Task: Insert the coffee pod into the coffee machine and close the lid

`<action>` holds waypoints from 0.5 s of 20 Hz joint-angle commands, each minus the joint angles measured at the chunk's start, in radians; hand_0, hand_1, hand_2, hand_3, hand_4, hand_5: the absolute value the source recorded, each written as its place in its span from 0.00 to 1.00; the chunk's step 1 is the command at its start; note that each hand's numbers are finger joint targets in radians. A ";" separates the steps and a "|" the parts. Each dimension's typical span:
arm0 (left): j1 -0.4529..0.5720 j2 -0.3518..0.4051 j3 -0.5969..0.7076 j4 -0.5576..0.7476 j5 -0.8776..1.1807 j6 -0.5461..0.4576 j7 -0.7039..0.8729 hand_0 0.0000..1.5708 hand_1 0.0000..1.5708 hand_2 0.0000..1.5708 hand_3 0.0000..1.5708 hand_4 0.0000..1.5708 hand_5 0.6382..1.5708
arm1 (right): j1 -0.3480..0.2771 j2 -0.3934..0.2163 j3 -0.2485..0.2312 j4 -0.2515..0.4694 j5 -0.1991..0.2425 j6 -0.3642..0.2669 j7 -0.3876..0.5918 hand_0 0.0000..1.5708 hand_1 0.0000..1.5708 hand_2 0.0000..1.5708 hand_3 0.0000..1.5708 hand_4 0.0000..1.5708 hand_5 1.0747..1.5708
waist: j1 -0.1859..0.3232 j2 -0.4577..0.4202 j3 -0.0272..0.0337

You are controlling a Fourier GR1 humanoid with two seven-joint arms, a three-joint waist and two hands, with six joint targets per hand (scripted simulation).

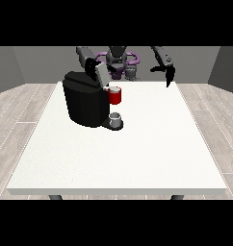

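A black coffee machine (84,102) stands on the white table (123,153) at the view's left. Its grey lid (102,74) is tilted up and open at the top. A red pod holder (115,96) juts out from the machine's front, with something pale sitting in its top that may be the coffee pod. A small grey cup (115,118) rests on the machine's base below it. The hand at the view's left (93,64) is right behind the raised lid, at its upper edge. The hand at the view's right (169,74) hangs over the table's far edge with fingers pointing down, holding nothing.
The robot's torso (119,61) stands behind the table's far edge. Wooden floor surrounds the table on both sides.
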 commanded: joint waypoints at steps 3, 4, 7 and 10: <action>-0.019 0.038 0.018 0.081 -0.002 -0.022 -0.066 0.00 0.00 0.00 0.00 0.24 1.00 | -0.072 0.030 0.057 0.032 0.056 -0.020 0.024 0.00 0.00 0.00 0.00 0.23 1.00 | 0.006 0.042 0.0054; -0.026 0.035 0.026 0.073 0.019 -0.020 -0.012 0.00 0.00 0.00 0.00 0.23 1.00 | -0.066 0.041 0.073 0.031 0.060 -0.014 0.046 0.00 0.00 0.00 0.00 0.23 1.00 | 0.008 0.007 0.0055; -0.061 0.004 -0.012 0.040 -0.003 -0.007 -0.020 0.00 0.00 0.00 0.00 0.21 1.00 | -0.114 0.051 0.081 0.045 0.084 -0.056 0.044 0.00 0.00 0.00 0.00 0.27 1.00 | 0.059 0.044 0.0055; -0.033 0.034 0.012 0.067 0.020 -0.042 -0.040 0.00 0.00 0.00 0.00 0.25 1.00 | -0.124 0.014 0.075 0.048 0.088 -0.043 0.096 0.00 0.00 0.00 0.00 0.24 1.00 | 0.062 0.034 0.0054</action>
